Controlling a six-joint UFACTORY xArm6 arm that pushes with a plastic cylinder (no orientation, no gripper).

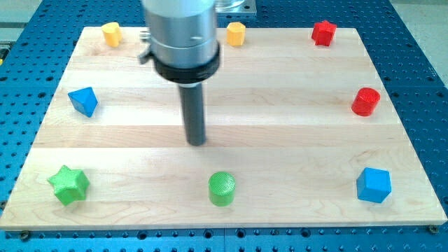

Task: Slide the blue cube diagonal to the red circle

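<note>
Camera view: my tip [197, 142] mid-board, well apart from blue cube [373, 185]

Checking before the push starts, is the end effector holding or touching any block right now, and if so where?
Nothing is held. My tip stands on bare board, apart from every block, above the green cylinder; the blue cube is untouched.

Two yellow blocks [111, 33] [236, 33], two red [323, 32] [365, 101], two blue [83, 101] [373, 185], two green [68, 185] [222, 188].

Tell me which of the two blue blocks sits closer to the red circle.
The blue cube at the view's bottom right, just below the red circle. The other blue block sits far off at the view's left edge.
</note>
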